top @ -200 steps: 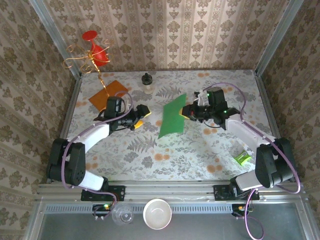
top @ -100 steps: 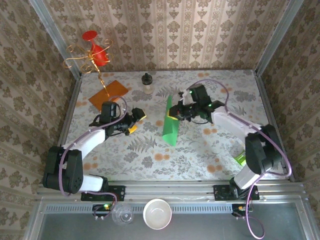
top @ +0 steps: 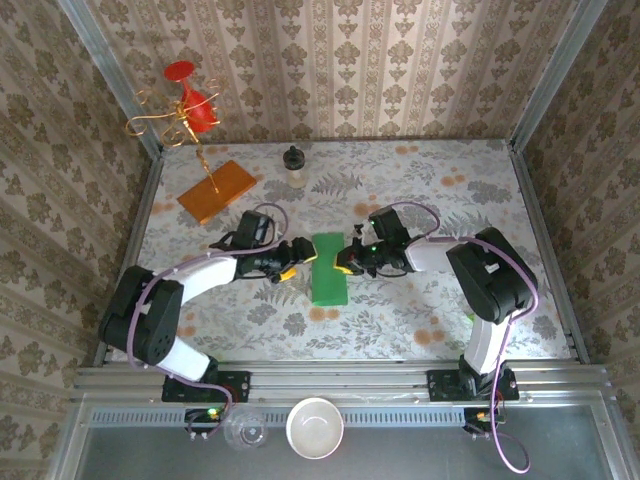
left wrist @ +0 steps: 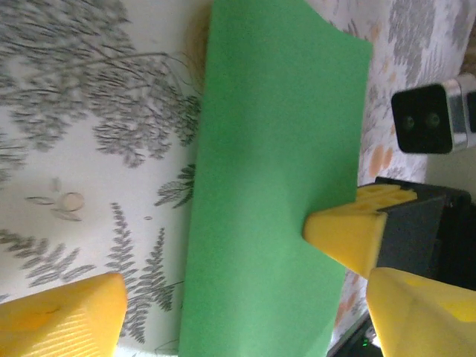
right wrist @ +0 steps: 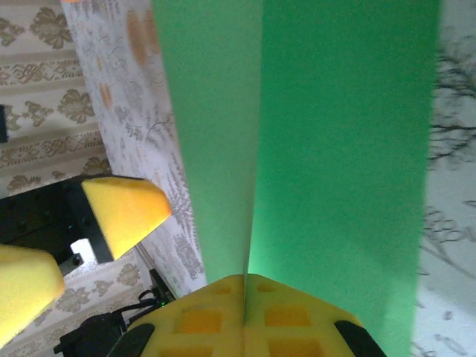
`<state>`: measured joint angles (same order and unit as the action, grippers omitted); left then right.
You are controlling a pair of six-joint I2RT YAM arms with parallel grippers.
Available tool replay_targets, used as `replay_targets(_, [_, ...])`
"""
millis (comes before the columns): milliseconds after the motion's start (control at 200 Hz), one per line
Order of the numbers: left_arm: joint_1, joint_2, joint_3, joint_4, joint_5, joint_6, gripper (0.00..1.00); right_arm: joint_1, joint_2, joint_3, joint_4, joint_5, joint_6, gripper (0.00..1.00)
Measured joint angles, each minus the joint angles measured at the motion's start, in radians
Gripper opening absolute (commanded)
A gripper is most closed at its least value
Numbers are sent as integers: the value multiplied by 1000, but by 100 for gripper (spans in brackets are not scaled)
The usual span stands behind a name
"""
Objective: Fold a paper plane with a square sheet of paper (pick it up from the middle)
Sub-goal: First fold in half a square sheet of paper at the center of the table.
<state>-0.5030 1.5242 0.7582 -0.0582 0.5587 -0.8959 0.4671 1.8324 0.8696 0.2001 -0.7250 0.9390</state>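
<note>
**Left gripper** (left wrist: 245,286): the jaws are spread wide and hold nothing. The folded sheet of paper (top: 328,270) lies directly ahead of them and between the two fingers, so the gripper straddles the near long edge without touching it.

**Sheet.** It is doubled over into a narrow green rectangle, two layers lying one on the other. It spans the gap between the two grippers, low over the table (top: 420,310). Whether its underside rests on the table cannot be told.

**Right gripper** (right wrist: 245,286): the pads are pressed together on the sheet, pinching both layers at the edge nearest that gripper, about midway along its length. The rest of the sheet extends straight ahead of the pads.

**Handling, as judged:**
- The sheet is very light, thin and limp. Held from one edge only, its free side is likely to sag or swing.
- It creases readily and for good, so a stray pinch would probably leave a mark that spoils later folds.
- The layers may slide on each other, and on the table, under a sideways push.

**Where to take hold.** Take the left long edge at its middle, opposite the existing pinch, with both layers between the pads. Close gently — firm enough to stop slip, no tugging against the other grip.
</note>
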Motion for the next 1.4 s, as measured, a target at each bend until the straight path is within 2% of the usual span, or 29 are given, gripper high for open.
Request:
replay_targets(225, [-80,74,111,-96,-85,57,69,-3,23,5,2,0,-25,7])
replay_targets(445, [-106,154,150,-146,-130,71,66,-3,44,23,6,-5,-27,9])
replay_targets(565, [-113,199,183,-167,-143,78,58,-3,51,26,7,-13,-27,11])
replay_targets(640, [-117,212,201,-186,-156,81,53,-3,51,27,6,-15,-27,16])
replay_targets(735, [-122,229,226,-220,-184,84,47,-11,50,29,-13,-10,-36,29])
replay_targets(875, [-131,256,251,-263,-220,92,40,-28,-10,29,-123,60,-65,35])
replay_targets(1140, [-139,270,264,-284,-241,116,41,-85,-246,-44,-237,221,-100,35])
replay_targets(1400, [-170,341,363,-402,-297,119,45,-110,-268,-93,-270,266,-103,35])
